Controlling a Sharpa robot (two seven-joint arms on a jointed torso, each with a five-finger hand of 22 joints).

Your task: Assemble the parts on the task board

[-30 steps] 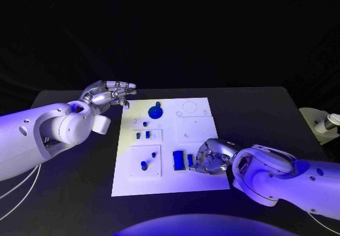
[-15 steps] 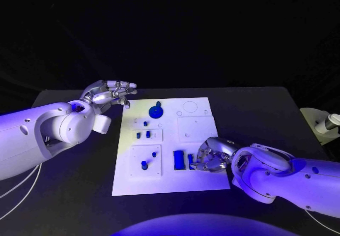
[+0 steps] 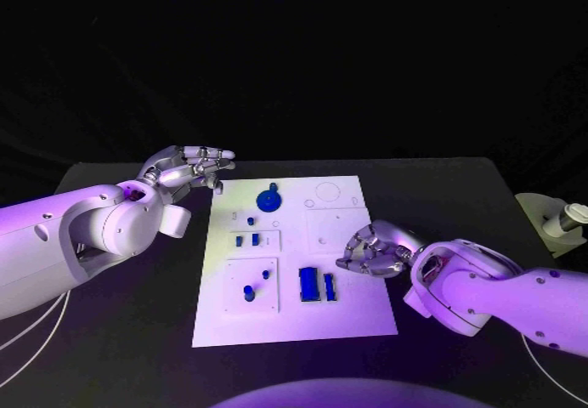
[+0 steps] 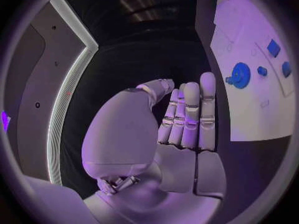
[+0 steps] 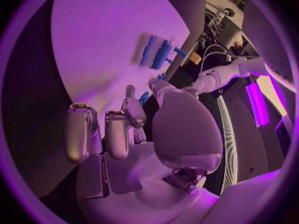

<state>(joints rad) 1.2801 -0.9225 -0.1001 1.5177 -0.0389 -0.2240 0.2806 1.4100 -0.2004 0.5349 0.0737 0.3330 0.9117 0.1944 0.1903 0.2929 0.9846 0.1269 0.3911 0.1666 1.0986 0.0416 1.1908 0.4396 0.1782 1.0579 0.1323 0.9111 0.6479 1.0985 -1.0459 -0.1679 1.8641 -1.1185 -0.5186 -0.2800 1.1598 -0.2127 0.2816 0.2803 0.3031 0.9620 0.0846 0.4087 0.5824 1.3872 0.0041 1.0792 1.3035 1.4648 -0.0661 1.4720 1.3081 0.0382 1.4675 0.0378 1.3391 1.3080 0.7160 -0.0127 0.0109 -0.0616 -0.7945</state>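
The task board (image 3: 330,314) lies in the middle of the black table (image 3: 466,187), and it serves here as the landmark. The right hand (image 3: 371,252) hovers over the board's right edge, about halfway along it, with its fingers curled inward. The right wrist view shows nothing between those fingers, so I judge it to be empty. Just beside that hand, toward the board's near edge, lie two blue rectangular parts (image 3: 318,284) side by side, flat on the board. A round blue part with a small knob (image 3: 268,199) sits near the board's far left corner, and smaller blue parts (image 3: 247,240) stand in the recessed panels along the board's left side.

The left hand (image 3: 191,165) hangs off the board's far left corner, above the table, its fingers held straight and close together, holding nothing.

The step in hand looks like drawing back after setting the narrow blue part in place: the right hand is clear of the rectangular parts and no piece is gripped. The next move probably takes the right hand farther away from the parts, toward the board's far right corner and beyond. Which slot any next part belongs in cannot be told from here.
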